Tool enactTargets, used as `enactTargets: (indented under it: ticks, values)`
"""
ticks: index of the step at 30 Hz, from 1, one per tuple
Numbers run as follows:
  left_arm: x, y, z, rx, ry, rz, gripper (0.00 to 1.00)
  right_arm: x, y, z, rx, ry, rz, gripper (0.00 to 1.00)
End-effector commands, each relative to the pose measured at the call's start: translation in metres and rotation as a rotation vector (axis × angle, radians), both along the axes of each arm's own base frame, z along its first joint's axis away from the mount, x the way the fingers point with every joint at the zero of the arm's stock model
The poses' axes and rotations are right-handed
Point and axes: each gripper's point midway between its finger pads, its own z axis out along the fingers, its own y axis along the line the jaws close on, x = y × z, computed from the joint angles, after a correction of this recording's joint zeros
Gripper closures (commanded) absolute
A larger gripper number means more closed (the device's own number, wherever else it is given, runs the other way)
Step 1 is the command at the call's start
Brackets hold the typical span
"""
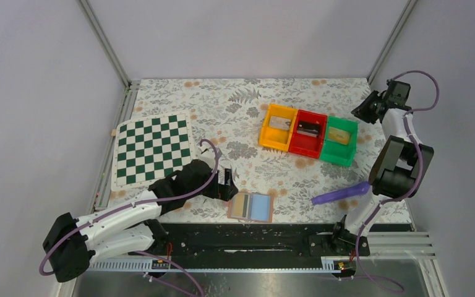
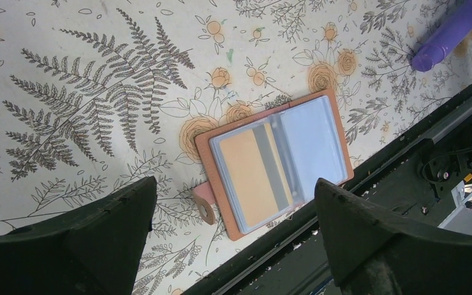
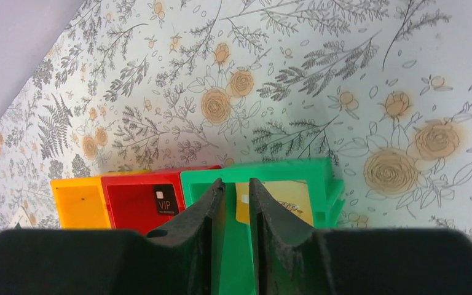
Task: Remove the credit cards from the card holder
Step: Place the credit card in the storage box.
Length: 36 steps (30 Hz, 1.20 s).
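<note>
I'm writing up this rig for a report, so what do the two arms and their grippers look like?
The left arm and right arm both have white links joined by bulky black joint housings. A thin purple cable loops loosely along each. The left gripper and right gripper each end in two matte black, wedge-shaped fingers. No markings are readable.

The card holder lies at the near edge of the table, a credit card in it. The chessboard lies behind-left; three bins stand in a row behind-right, a card in each.
</note>
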Motion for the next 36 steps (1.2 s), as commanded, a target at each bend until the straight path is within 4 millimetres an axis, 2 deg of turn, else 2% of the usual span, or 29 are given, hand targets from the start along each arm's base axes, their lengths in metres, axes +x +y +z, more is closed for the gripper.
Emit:
enactTargets:
  ticks: [1,6,9,11,15,21,24,27,30,33,36]
  values:
    - [0.007,-0.004,0.011,-0.041,-0.004,0.040,0.01,-0.012,0.006,0.031,0.038,-0.008,-0.047,0.72]
    - [0.004,-0.003,0.001,-0.029,0.065,0.073,0.05,-0.033,0.047,0.049,0.094,-0.022,0.005,0.71]
    - [-0.006,-0.015,-0.005,-0.076,0.137,0.023,0.11,-0.055,0.083,0.057,0.128,-0.027,0.052,0.71]
    - [-0.012,-0.022,-0.008,-0.110,0.182,-0.004,0.15,-0.073,0.113,0.058,0.129,-0.022,0.100,0.71]
    - [-0.013,-0.019,-0.024,-0.120,0.259,0.044,0.21,-0.117,0.184,0.055,0.107,-0.008,0.242,0.70]
    - [-0.020,-0.015,-0.041,-0.139,0.302,0.046,0.45,-0.190,0.279,0.030,0.183,0.031,0.436,0.70]
    - [-0.024,-0.015,-0.038,-0.161,0.306,0.035,0.51,-0.229,0.323,0.014,0.230,0.057,0.508,0.70]
    - [-0.028,-0.019,-0.025,-0.227,0.286,0.008,0.51,-0.268,0.350,-0.019,0.205,0.124,0.568,0.70]
    - [-0.030,-0.019,-0.016,-0.246,0.272,-0.007,0.51,-0.294,0.370,-0.047,0.189,0.192,0.621,0.70]
    - [-0.030,-0.017,-0.018,-0.248,0.283,0.017,0.55,-0.316,0.389,-0.065,0.155,0.236,0.679,0.71]
    - [-0.032,-0.017,-0.020,-0.264,0.302,0.030,0.59,-0.330,0.405,-0.073,0.137,0.242,0.715,0.71]
